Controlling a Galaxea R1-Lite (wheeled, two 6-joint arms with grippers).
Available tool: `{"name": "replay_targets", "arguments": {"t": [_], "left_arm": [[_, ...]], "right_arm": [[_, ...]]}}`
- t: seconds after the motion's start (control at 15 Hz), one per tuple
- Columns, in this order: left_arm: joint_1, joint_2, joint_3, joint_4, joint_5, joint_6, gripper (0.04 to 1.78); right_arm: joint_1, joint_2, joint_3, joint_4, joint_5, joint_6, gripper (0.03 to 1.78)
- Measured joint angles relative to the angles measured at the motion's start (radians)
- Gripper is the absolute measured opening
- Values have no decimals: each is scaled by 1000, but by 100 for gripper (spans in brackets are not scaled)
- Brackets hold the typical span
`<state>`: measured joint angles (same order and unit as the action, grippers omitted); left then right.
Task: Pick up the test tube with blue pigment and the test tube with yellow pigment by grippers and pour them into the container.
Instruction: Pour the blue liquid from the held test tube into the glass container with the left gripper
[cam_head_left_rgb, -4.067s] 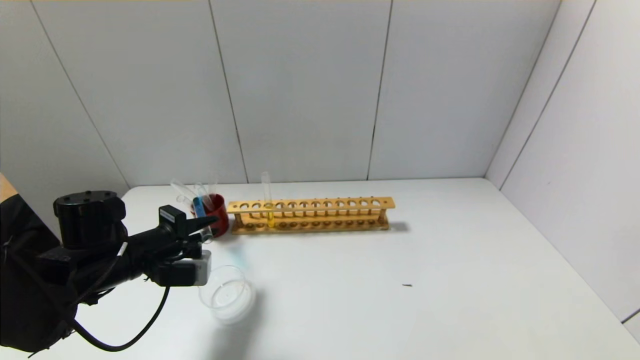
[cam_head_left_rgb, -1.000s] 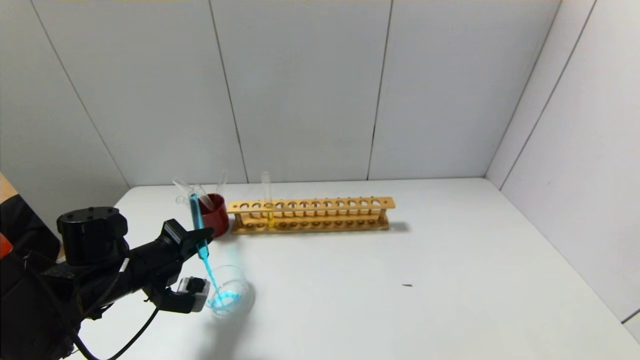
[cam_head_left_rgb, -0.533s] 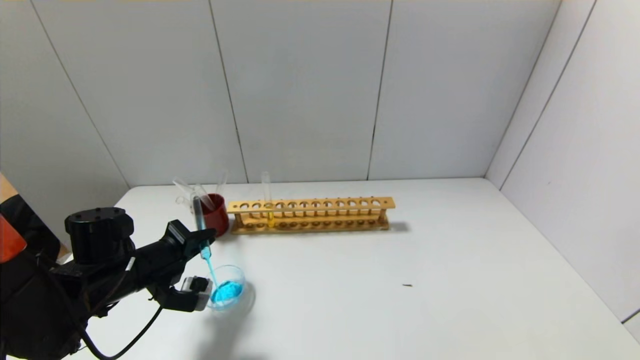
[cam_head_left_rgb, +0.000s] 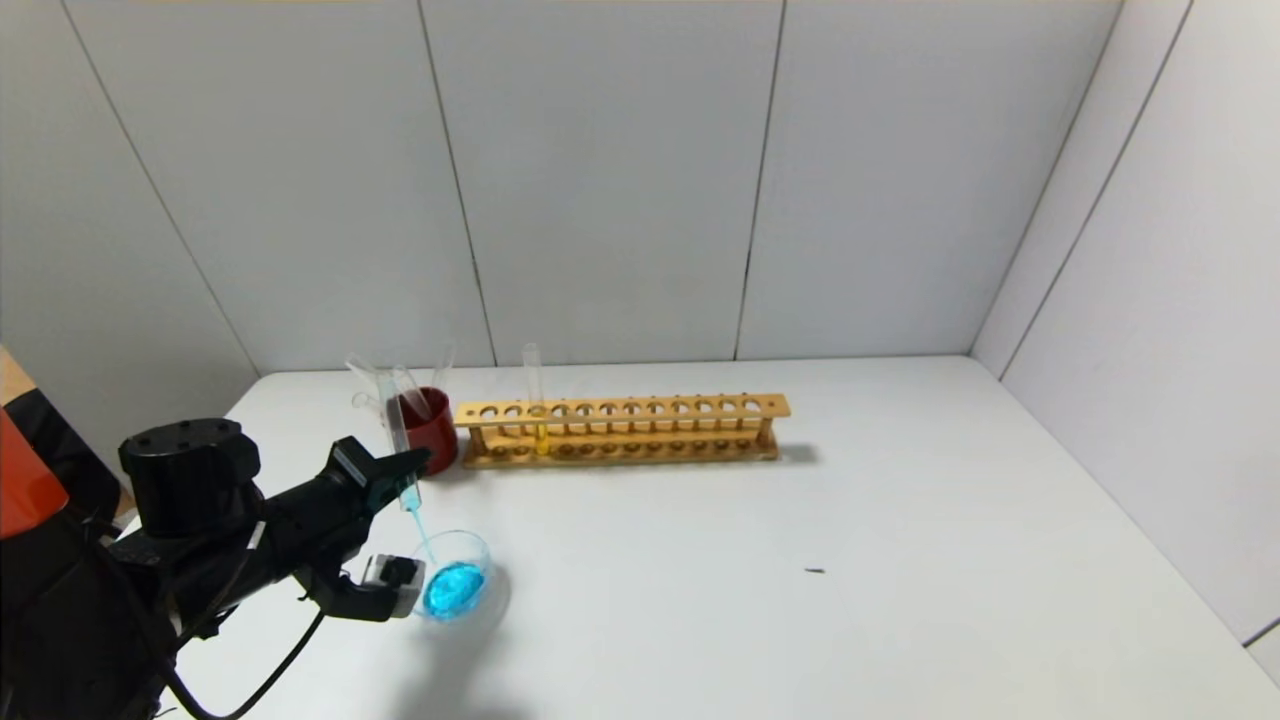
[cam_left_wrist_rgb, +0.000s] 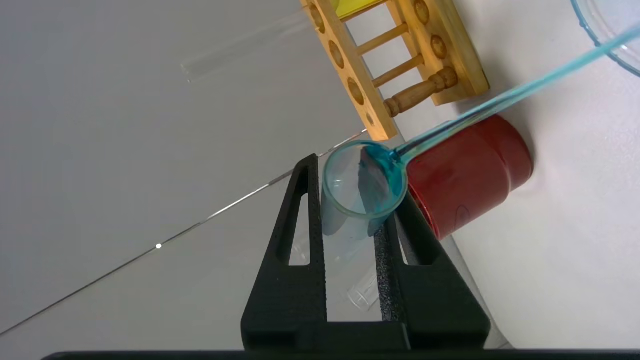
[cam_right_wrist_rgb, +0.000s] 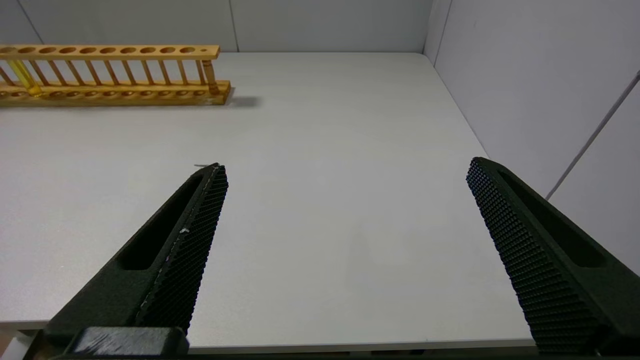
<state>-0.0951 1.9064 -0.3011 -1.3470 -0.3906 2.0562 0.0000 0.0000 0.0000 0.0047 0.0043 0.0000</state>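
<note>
My left gripper (cam_head_left_rgb: 408, 463) is shut on the test tube with blue pigment (cam_head_left_rgb: 400, 440), held mouth down above the container (cam_head_left_rgb: 462, 560). A thin blue stream runs from its mouth into the dish, which holds a pool of blue liquid. In the left wrist view the tube's mouth (cam_left_wrist_rgb: 362, 182) sits between the fingers (cam_left_wrist_rgb: 316, 220) and only a little blue is left in it. The test tube with yellow pigment (cam_head_left_rgb: 537, 400) stands upright in the wooden rack (cam_head_left_rgb: 640, 428). My right gripper (cam_right_wrist_rgb: 345, 175) is open and empty over bare table near the front edge, out of the head view.
A dark red cup (cam_head_left_rgb: 428, 428) with several plain clear tubes stands just left of the rack, behind the left gripper. A small dark speck (cam_head_left_rgb: 814, 571) lies on the white table (cam_head_left_rgb: 800, 620). Grey walls close the back and right.
The blue tube was tipped further mouth down over the dish. It has nearly emptied, and the blue pool in the dish has grown. The right arm has not moved.
</note>
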Motion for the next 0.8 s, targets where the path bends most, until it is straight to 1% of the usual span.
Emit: {"name": "replay_targets", "arguments": {"t": [0.47, 0.8], "left_arm": [[-23, -1, 16, -7, 6, 37, 33], [-34, 17, 26, -126, 25, 60, 33]], "right_arm": [[0, 0, 0, 0, 0, 0, 175], [0, 0, 0, 0, 0, 0, 175]]}}
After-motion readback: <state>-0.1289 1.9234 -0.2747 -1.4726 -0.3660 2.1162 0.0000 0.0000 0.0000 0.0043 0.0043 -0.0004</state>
